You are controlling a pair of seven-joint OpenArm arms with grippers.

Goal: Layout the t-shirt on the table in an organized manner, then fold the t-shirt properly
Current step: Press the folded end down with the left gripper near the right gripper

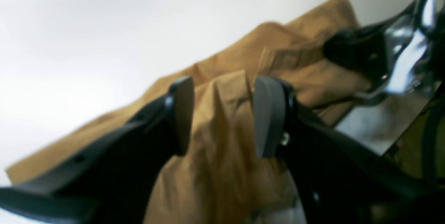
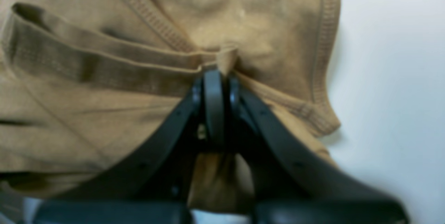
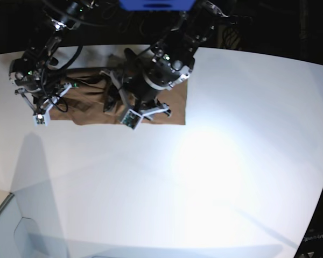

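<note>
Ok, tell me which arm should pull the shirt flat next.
Right, probably: its gripper is clamped on the shirt near the sleeve, while the left gripper has open jaws around a fold.

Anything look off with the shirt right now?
Yes. The t-shirt lies bunched, not flat: the right gripper pinches a fold by the sleeve, and a ridge of cloth stands between the left gripper pads.

Brown t-shirt [image 3: 172,102] spread at the white table's [image 3: 215,177] far edge — both arms over it
</note>
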